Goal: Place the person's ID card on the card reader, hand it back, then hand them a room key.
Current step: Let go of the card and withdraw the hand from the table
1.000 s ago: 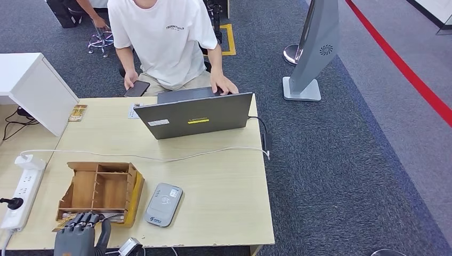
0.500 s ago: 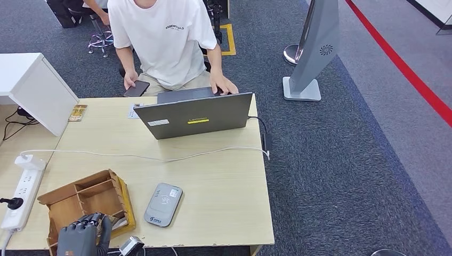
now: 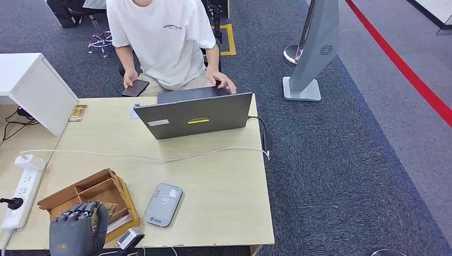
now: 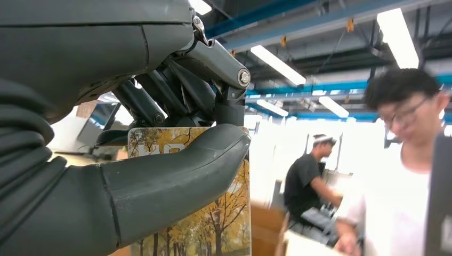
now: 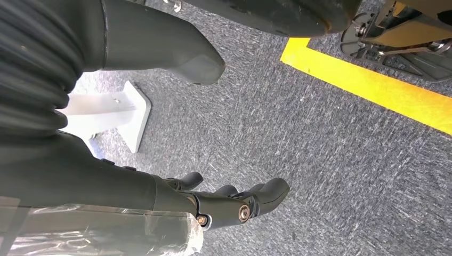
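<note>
Left hand (image 4: 160, 176) pinching autumn-tree card (image 4: 224, 224); right hand (image 5: 213, 202) loosely spread, empty.

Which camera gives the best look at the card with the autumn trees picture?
The left wrist view: the autumn-tree card sits close up, pinched by the left hand. The head view shows it small and mostly hidden. The right wrist view looks at carpet.

Left hand (image 3: 72, 233) over the wooden organizer (image 3: 88, 200) beside card reader (image 3: 163, 204).
</note>
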